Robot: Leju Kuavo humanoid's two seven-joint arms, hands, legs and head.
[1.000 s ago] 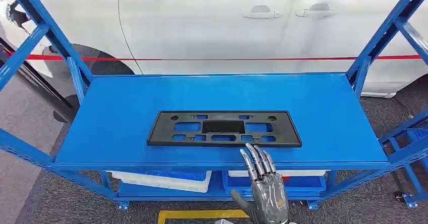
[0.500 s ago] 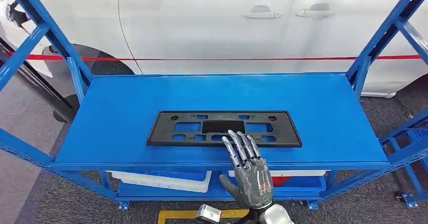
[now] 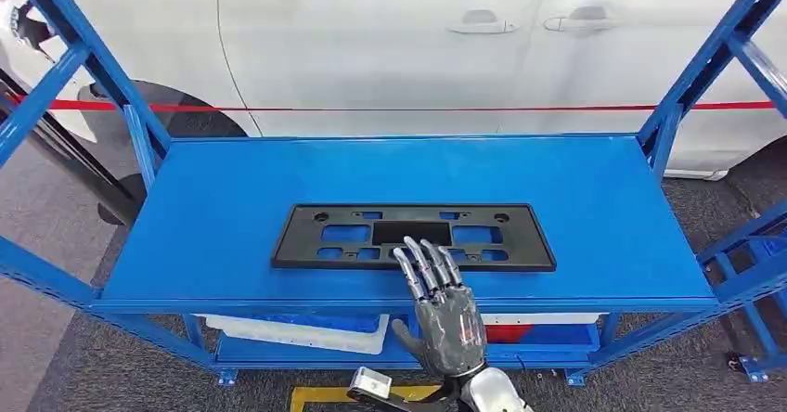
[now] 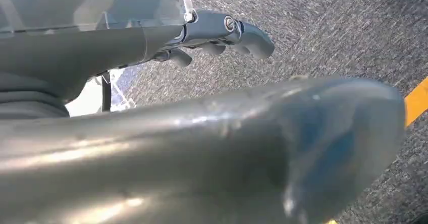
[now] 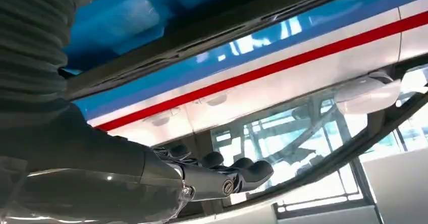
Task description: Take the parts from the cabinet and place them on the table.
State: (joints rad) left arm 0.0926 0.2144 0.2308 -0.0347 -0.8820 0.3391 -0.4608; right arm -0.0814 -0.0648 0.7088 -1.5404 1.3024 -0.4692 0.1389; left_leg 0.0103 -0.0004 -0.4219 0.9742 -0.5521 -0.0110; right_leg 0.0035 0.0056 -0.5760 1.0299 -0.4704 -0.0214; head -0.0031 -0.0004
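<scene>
Right robot hand (image 3: 444,315), fingers spread and empty, reaches over the front edge of the black plate (image 3: 413,237) lying flat mid-shelf (image 3: 594,208); a white car (image 3: 390,41) stands behind.

A license plate bracket (image 3: 413,237) is laid flat on the shelf (image 3: 594,208). A car (image 3: 390,41) is parked behind. Bins (image 3: 306,330) are stored underneath.

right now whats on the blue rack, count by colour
Black: 1, the plastic part on the top shelf
White: 2, the trays on the lower shelf
Blue: 1, the bin on the lower shelf
Red: 1, the item in the blue bin
Total: 5
</scene>
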